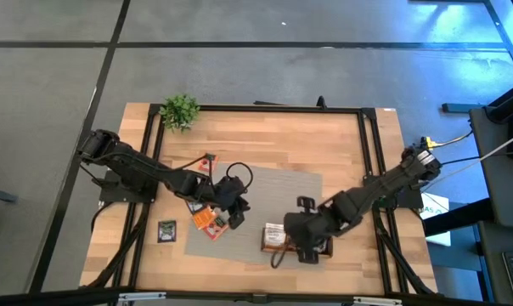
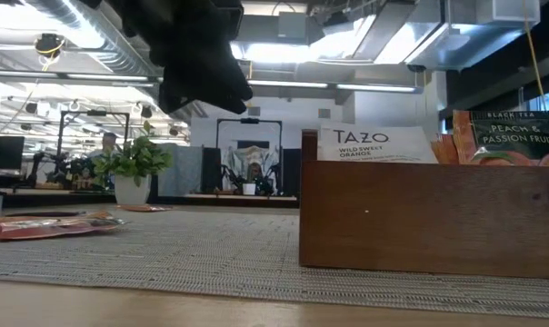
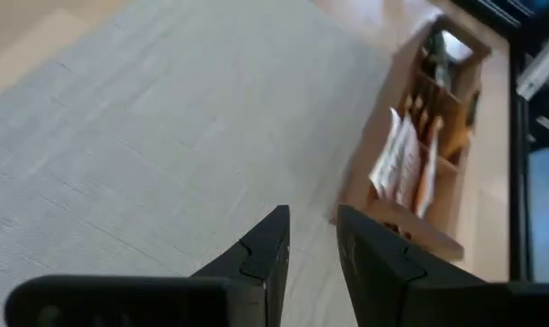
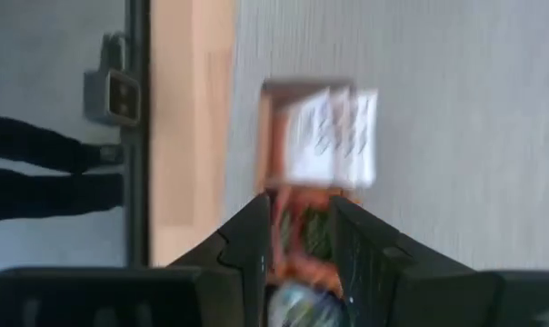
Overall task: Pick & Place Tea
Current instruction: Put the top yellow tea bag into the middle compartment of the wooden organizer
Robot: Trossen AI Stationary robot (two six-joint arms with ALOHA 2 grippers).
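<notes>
Placing looks like the step in hand: right gripper (image 1: 310, 246) hangs over the wooden tray (image 1: 323, 252) at the mat's near right, fingers parted a little, nothing clamped that I can make out. Filed sachets (image 2: 376, 143) stand upright inside; loose sachets (image 1: 210, 220) lie flat mid-left on the ribbed grey mat (image 1: 265, 191). Left gripper (image 1: 233, 207) hovers to the right of those, slightly apart, empty. Next: lower squarely onto one thin paper square.

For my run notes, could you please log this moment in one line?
left claw: open, over mat | right claw: open, over tray
</notes>
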